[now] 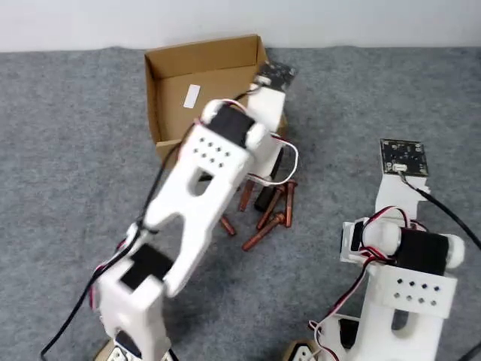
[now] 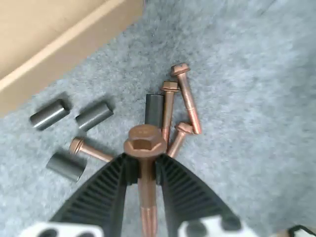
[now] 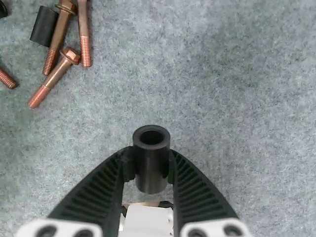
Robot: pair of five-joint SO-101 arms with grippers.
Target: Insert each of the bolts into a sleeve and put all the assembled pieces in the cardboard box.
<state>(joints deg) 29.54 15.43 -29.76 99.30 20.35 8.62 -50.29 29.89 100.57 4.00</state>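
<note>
Bolt (image 2: 144,143), stiff and likely heavy, is clenched just under its head by the left gripper (image 2: 143,163), low centre. Right gripper (image 3: 149,159) grasps the smooth, rigid sleeve (image 3: 150,173) mid-body.

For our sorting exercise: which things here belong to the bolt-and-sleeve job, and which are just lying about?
Job things: bolt in left jaws; sleeve in right jaws; loose bolts; loose sleeves; cardboard box.
Just there: grey carpet.

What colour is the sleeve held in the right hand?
The sleeve is black, seen best in the right wrist view.
</note>
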